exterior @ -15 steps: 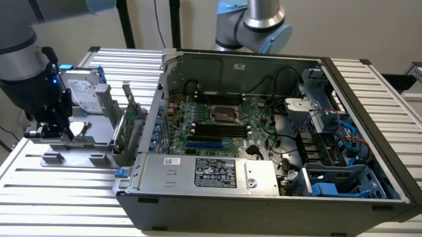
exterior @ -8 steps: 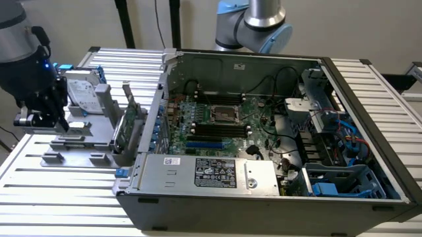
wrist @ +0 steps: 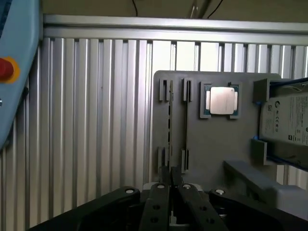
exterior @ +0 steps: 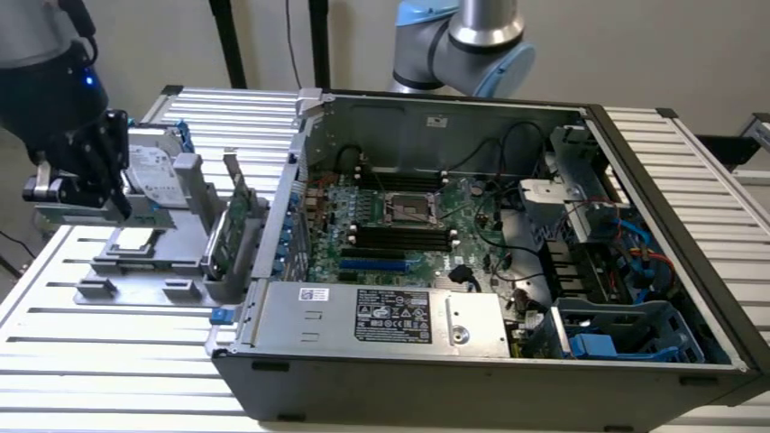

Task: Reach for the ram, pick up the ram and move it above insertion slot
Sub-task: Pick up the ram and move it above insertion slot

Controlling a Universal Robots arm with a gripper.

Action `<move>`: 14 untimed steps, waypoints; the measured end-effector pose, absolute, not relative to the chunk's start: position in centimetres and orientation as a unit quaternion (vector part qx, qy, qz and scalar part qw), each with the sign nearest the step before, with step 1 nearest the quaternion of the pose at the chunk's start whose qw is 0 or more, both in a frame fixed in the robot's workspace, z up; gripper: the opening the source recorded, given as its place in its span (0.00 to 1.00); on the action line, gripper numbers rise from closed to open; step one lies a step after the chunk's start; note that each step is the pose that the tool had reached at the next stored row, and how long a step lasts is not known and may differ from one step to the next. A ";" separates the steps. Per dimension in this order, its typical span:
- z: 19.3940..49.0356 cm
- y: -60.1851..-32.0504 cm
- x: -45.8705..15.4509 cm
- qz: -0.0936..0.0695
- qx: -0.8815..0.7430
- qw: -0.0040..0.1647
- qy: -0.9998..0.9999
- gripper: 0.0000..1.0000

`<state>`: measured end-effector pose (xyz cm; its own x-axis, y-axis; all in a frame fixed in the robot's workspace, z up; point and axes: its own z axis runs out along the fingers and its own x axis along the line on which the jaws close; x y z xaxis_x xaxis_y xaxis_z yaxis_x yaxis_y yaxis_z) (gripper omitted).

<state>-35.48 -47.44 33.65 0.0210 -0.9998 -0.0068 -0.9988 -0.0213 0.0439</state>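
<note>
While poised over the gray holder (wrist: 216, 144), the gripper (wrist: 171, 177) sits near the middle of the ram (wrist: 169, 125), which is on edge, lifted clear of the holder; it's clamped. Farther on, the CPU (wrist: 221, 101) lies flat, with the hard drive (wrist: 288, 120) beside it.

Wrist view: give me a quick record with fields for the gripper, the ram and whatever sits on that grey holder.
gripper: near the middle of the ram, lined up with it
ram: on edge in the gripper, lifted clear of the grey holder
processor: flat in its pocket on the holder
hard drive: in a bracket at the holder's side
</note>
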 end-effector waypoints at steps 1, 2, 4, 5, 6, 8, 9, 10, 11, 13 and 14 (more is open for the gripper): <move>34.1 -47.4 -35.0 -0.018 0.714 0.013 -0.699 0.13; 34.6 -47.4 -34.6 -0.018 0.714 0.014 -0.699 0.13; 35.5 -47.4 -33.7 -0.019 0.714 0.014 -0.699 0.13; 35.9 -47.4 -33.3 -0.019 0.714 0.014 -0.699 0.13; 36.4 -47.4 -32.8 -0.019 0.714 0.014 -0.699 0.13; 37.3 -47.4 -31.9 -0.020 0.714 0.015 -0.699 0.13; 37.7 -47.4 -31.5 -0.020 0.714 0.015 -0.699 0.13; 38.2 -47.4 -31.0 -0.020 0.714 0.015 -0.699 0.13; 38.7 -47.4 -30.6 -0.020 0.715 0.015 -0.699 0.13; 39.6 -47.4 -29.8 -0.021 0.715 0.016 -0.699 0.13; 40.0 -47.4 -29.5 -0.021 0.715 0.016 -0.699 0.13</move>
